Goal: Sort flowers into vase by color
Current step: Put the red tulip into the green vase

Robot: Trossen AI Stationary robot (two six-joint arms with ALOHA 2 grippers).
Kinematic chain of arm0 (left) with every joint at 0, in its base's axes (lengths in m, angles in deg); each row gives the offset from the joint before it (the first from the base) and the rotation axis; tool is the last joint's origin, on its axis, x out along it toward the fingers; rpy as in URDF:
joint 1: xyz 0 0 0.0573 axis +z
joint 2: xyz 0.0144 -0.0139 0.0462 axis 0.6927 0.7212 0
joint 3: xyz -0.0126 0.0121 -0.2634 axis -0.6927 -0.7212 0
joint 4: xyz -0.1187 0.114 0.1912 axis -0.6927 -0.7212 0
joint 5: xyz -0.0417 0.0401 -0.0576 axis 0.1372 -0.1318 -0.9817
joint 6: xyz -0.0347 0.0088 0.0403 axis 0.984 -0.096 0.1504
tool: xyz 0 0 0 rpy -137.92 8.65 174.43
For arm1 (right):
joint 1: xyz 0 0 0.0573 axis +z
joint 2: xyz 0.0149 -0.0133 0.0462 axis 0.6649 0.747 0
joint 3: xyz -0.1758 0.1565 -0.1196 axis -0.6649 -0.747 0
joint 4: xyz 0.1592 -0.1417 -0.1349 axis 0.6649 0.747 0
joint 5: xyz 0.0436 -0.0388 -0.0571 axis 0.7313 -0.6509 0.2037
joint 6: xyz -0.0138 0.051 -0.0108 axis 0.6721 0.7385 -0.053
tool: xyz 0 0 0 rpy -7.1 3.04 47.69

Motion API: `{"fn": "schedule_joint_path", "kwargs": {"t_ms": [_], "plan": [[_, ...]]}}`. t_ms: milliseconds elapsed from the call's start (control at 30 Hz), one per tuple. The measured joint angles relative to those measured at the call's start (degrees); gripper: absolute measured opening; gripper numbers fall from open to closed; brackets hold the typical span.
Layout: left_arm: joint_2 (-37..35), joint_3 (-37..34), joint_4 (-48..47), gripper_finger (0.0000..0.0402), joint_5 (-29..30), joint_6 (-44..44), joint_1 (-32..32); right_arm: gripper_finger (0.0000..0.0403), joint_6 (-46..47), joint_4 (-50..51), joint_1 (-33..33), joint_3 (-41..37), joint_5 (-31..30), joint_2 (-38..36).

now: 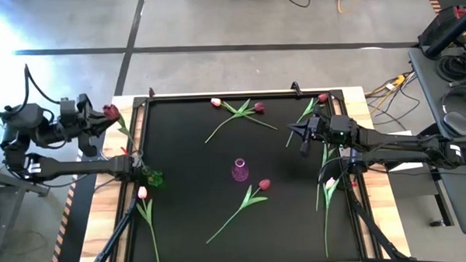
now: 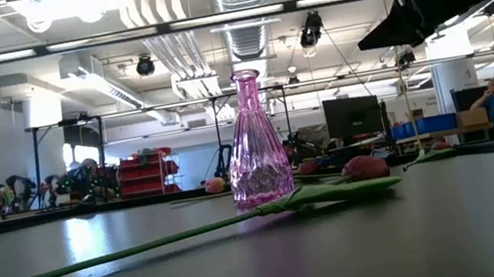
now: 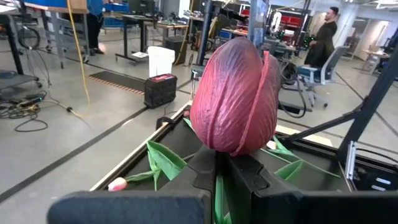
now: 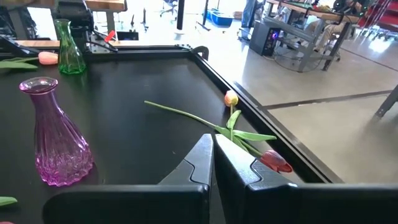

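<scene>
Between the left fingers (image 3: 217,186), which are clamped on its stem just under the head, stands a dark red tulip (image 3: 236,96); in the high view this flower (image 1: 110,113) is held off the desk's left edge, with the green vase (image 1: 154,179) near below it at the desk (image 1: 195,148) rim. To do this step well, I judge the arm should carry the stem's free end over the chosen vase mouth, hold the stem close to upright, lower it well inside the neck, and only then let go. The right fingers (image 4: 211,163) are pressed together and hold nothing, hovering over the desk's right part. Ahead of them stands the pink vase (image 4: 53,134), empty as far as I can see; the green vase shows no flower in it either. Other tulips lie loose on the desk.
</scene>
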Motion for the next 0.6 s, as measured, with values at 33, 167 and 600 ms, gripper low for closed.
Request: {"fn": "schedule_joint_path", "kwargs": {"t_ms": [33,167,600], "plan": [[-0.43,-0.67,-0.01,0.0,-0.58,0.18,0.06,0.0009,-0.01,0.0,-0.01,0.0,0.0,0.0],[-2.33,-3.98,0.49,0.0,-1.12,0.31,0.03,0.0009,0.0,0.04,0.0,0.0,0.0,0.0],[-8.06,-9.44,2.76,0.0,-2.21,-1.49,0.03,0.0009,0.38,0.07,0.01,0.0,0.0,0.0]]}}
